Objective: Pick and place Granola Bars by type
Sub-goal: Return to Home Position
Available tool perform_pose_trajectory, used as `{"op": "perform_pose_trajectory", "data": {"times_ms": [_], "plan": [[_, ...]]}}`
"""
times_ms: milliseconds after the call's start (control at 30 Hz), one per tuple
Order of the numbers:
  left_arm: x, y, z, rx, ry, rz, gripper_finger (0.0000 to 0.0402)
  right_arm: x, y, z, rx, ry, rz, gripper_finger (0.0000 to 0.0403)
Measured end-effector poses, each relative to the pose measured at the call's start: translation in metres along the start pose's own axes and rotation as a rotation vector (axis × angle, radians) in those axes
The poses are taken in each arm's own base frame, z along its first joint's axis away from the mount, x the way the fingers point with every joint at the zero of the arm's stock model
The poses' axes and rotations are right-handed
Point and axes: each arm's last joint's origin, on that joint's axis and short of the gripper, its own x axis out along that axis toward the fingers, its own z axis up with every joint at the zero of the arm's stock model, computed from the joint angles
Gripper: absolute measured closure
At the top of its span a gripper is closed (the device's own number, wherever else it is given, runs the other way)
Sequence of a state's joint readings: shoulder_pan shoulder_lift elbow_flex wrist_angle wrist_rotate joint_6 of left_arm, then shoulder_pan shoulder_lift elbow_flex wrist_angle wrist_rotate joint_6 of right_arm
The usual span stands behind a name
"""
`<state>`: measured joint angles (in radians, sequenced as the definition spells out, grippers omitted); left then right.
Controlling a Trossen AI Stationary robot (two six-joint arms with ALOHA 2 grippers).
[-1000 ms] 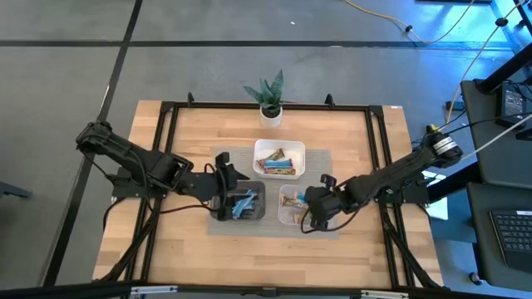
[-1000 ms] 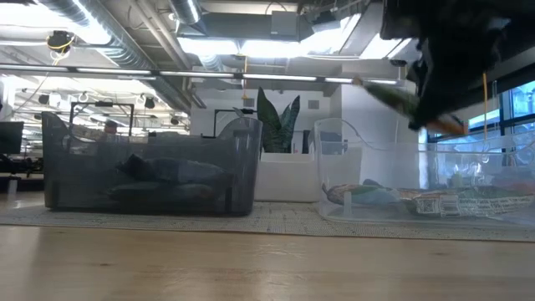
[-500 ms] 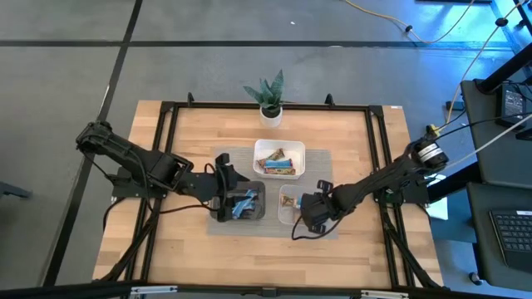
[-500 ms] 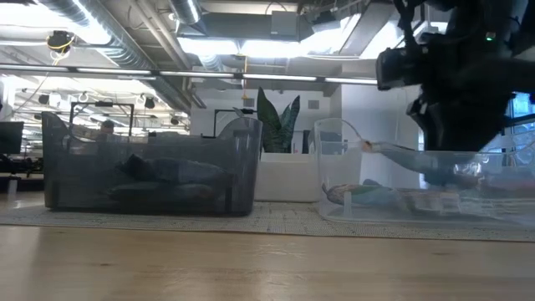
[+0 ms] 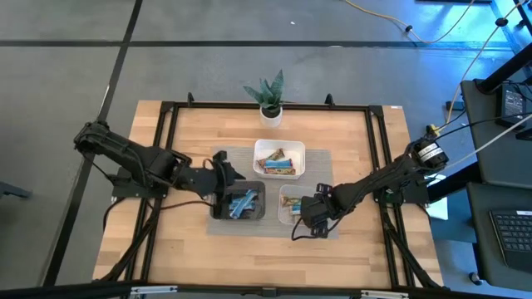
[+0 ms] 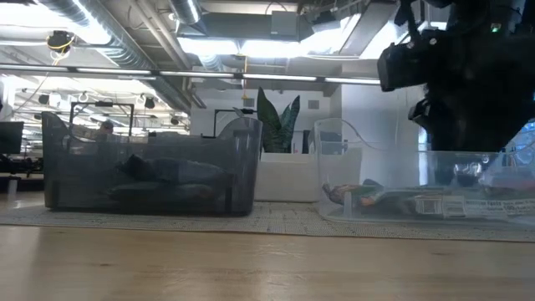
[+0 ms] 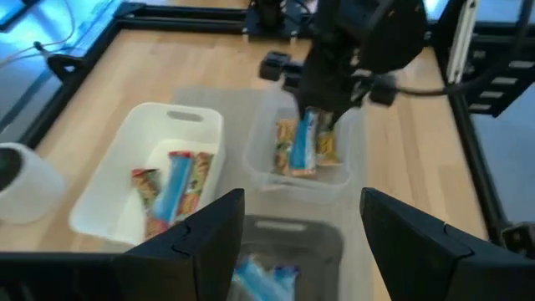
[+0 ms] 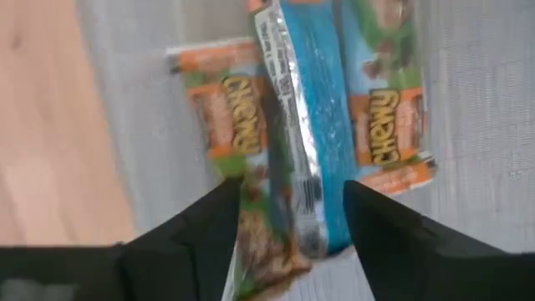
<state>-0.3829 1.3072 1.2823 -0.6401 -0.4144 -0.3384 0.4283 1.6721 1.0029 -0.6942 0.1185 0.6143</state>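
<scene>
Bench (image 5: 174, 241), high view: three bins stand on a grey mat (image 5: 218, 227) at frame centre, with a potted plant (image 5: 268, 100) above them near the top edge.

- White bin (image 5: 258, 152), uppermost: holds granola bars (image 5: 278, 164) in mixed wrappers, brown, red and one blue-faced.
- Black bin (image 5: 260, 213), lower left of the white one: holds blue bars (image 5: 242, 203).
- Clear bin (image 5: 285, 193), lower right: holds green-and-orange bars (image 8: 224, 109) lying flat. One bar (image 8: 309, 117) on top of them shows a blue face with a silver seam.

Left tool (image 5: 226, 176) sits over the upper-left corner of the black bin. In the left wrist view its fingers (image 7: 201, 238) are spread apart and released, with nothing between them.

Right tool (image 5: 306, 214) hangs over the lower-right part of the clear bin. In the right wrist view its fingers (image 8: 180, 242) are spread wide on either side of the bars below. It is released and grips nothing. Whether the fingertips touch a wrapper I cannot tell.

Low view: the right arm (image 6: 460, 75) fills the upper right of the frame, above the clear bin.
</scene>
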Motion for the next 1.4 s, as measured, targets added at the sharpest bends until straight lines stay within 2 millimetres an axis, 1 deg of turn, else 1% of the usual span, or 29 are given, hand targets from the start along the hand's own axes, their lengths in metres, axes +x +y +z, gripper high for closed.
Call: {"op": "perform_pose_trajectory", "data": {"times_ms": [67,100,167,233,333,433,533,633,700,767,867,933,1067,1133,1267,1400], "plan": [[-0.008,0.009,0.002,-0.007,-0.002,0.013,0.0171,-0.008,0.000,0.002,-0.017,0.011,0.011,0.0177],[-0.014,0.015,0.003,-0.018,-0.012,0.016,0.0171,-0.014,0.001,0.004,-0.019,-0.010,0.018,0.0173],[-0.026,0.026,0.006,-0.027,-0.041,0.025,0.0171,-0.031,0.003,0.009,-0.038,-0.111,0.008,0.0168],[-0.039,0.036,0.004,-0.033,-0.096,0.022,0.0171,-0.051,0.003,0.013,-0.054,-0.253,0.004,0.0166],[-0.057,0.049,-0.010,-0.070,-0.188,-0.002,0.0171,-0.079,-0.004,0.006,-0.067,-0.395,-0.016,0.0166],[-0.070,0.062,-0.036,-0.109,-0.284,-0.030,0.0171,-0.100,-0.019,-0.010,-0.059,-0.462,0.009,0.0166],[-0.077,0.073,-0.065,-0.150,-0.400,-0.062,0.0171,-0.114,-0.038,-0.030,-0.046,-0.541,0.055,0.0166],[-0.080,0.083,-0.095,-0.203,-0.507,-0.098,0.0171,-0.120,-0.059,-0.051,-0.019,-0.652,0.084,0.0166],[-0.079,0.089,-0.114,-0.249,-0.560,-0.096,0.0171,-0.125,-0.075,-0.067,-0.011,-0.735,0.019,0.0166],[-0.074,0.095,-0.131,-0.299,-0.594,-0.064,0.0171,-0.125,-0.089,-0.083,-0.013,-0.758,-0.048,0.0166],[-0.063,0.101,-0.155,-0.356,-0.597,-0.037,0.0171,-0.124,-0.100,-0.098,0.096,-0.816,0.004,0.0166],[-0.056,0.105,-0.167,-0.383,-0.591,-0.028,0.0171,-0.120,-0.106,-0.107,0.128,-0.855,0.024,0.0166],[-0.048,0.111,-0.184,-0.397,-0.600,-0.008,0.0171,-0.112,-0.116,-0.124,0.153,-0.895,0.116,0.0166],[-0.046,0.114,-0.190,-0.406,-0.616,0.007,0.0171,-0.110,-0.121,-0.132,0.180,-0.950,0.168,0.0166],[-0.043,0.118,-0.202,-0.405,-0.642,0.010,0.0171,-0.108,-0.129,-0.145,0.173,-1.070,0.281,0.0166],[-0.038,0.122,-0.213,-0.407,-0.663,0.018,0.0171,-0.102,-0.136,-0.158,0.158,-1.193,0.343,0.0166]]}}
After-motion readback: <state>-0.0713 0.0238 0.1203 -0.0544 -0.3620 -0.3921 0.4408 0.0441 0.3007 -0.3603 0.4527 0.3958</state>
